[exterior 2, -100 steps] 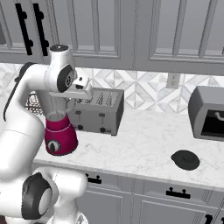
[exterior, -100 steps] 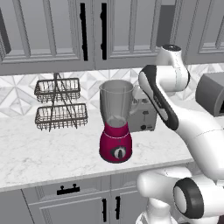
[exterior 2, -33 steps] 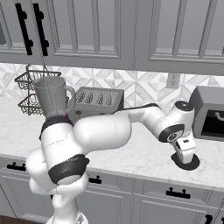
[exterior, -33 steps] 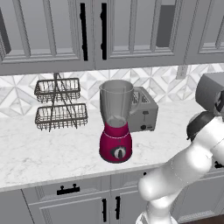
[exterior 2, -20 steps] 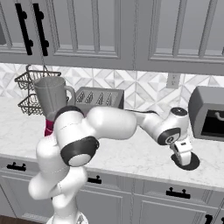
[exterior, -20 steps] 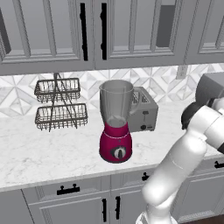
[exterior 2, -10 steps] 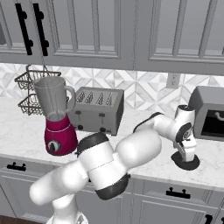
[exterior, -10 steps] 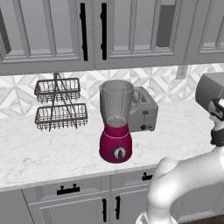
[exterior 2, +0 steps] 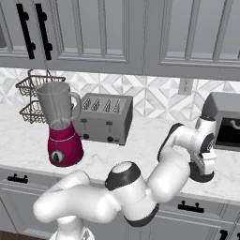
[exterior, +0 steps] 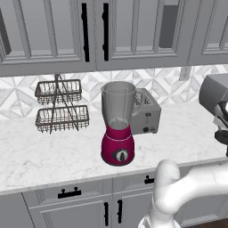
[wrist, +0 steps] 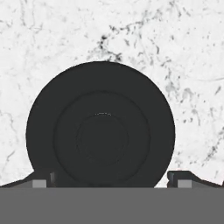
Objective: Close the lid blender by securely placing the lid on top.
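gripper (wrist: 107, 183) wide apart over lid (wrist: 100, 124), flat on counter (wrist: 183, 52)

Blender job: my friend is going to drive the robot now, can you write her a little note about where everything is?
Pincer: open, right above the lid, one finger tip at each side of it, not gripping yet.
Lid: flat on the counter, far right, beside the microwave.
Blender: on the left by the toaster, jar open on top.
Done: arm brought over the lid.
Left: close on the lid, lift it, carry it to the blender, seat it on the jar.

lid (wrist: 100, 131) lower edge cut off, claw (wrist: 109, 180) fingertips barely visible
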You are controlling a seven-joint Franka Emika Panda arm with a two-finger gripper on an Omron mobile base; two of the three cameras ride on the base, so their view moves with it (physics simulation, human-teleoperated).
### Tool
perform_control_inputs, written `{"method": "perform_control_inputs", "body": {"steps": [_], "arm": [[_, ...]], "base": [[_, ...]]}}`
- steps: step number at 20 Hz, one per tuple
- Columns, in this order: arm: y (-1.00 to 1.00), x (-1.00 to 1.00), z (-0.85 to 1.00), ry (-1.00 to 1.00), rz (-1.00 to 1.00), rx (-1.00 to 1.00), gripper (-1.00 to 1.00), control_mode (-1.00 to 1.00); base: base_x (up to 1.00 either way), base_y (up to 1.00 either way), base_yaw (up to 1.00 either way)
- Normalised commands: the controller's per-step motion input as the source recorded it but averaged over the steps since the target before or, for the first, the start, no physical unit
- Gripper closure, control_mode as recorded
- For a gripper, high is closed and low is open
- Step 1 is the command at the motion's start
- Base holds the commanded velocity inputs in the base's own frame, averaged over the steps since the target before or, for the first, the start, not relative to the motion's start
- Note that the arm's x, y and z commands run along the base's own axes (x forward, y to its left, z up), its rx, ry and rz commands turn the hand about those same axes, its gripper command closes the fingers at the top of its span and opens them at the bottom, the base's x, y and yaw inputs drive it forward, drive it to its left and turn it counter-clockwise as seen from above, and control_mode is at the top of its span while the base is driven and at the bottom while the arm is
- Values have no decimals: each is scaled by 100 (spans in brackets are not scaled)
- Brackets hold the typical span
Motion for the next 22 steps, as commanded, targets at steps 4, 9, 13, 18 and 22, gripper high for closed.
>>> {"method": "perform_control_inputs", "body": {"steps": [4,9,13,18,22], "arm": [[-4,-1,-54,0,0,4,-100,-100],[0,1,-49,0,0,1,-100,-100],[-8,26,-22,0,0,2,-100,-100],[-29,8,-43,-6,1,3,-100,-100],[-29,0,-55,-11,2,3,-100,-100]], "base": [[0,0,0],[0,0,0],[0,0,0],[0,0,0],[0,0,0]]}}
